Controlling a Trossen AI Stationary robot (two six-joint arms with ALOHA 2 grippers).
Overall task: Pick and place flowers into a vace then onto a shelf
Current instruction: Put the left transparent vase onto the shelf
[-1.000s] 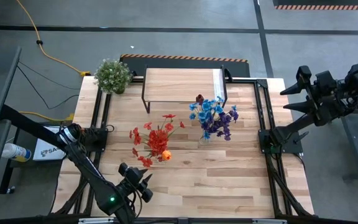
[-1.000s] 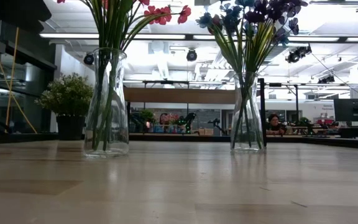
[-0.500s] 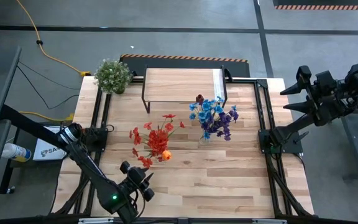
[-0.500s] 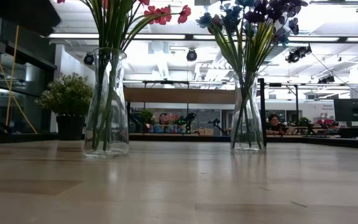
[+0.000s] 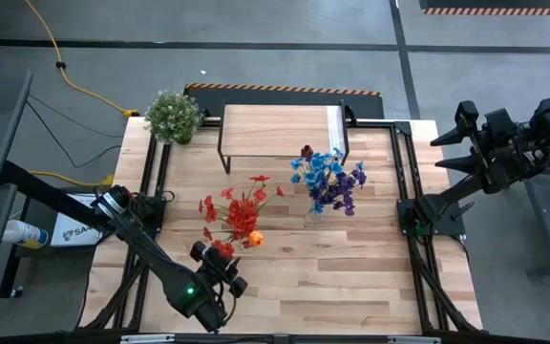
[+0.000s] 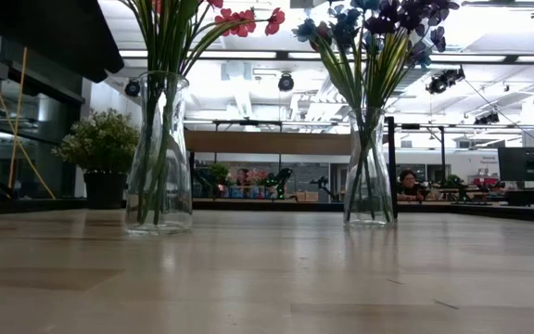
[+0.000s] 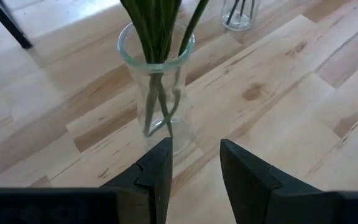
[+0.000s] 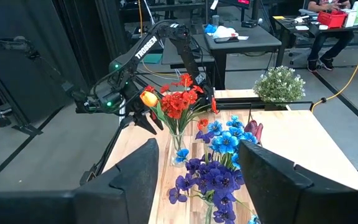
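Observation:
Two clear glass vases stand on their bases on the table. One vase [image 5: 244, 232] [image 6: 159, 153] holds the red flowers [image 5: 240, 212] and an orange tulip [image 5: 255, 239]. The other vase [image 6: 369, 167] holds blue and purple sprays [image 5: 330, 182] and a dark red bud [image 5: 306, 151]. My left gripper [image 5: 222, 266] is open, low over the table just short of the red-flower vase [image 7: 157, 81], on its near-left side, touching nothing. My right gripper [image 5: 439, 153] is open and waits off the table's right edge. The shelf [image 5: 280, 132] stands at the far side.
A bushy green-white potted plant [image 5: 173, 115] sits at the table's far left corner. Black frame rails [image 5: 404, 182] run along both sides of the table. Bare wood lies along the near edge [image 5: 332, 287]. People sit at desks in the room behind.
My left gripper has moved along the near side toward the red-flower vase, to the right and slightly toward the far edge, staying open. Its arm now fills more of the low view's upper left corner. The vases and flowers have not moved.

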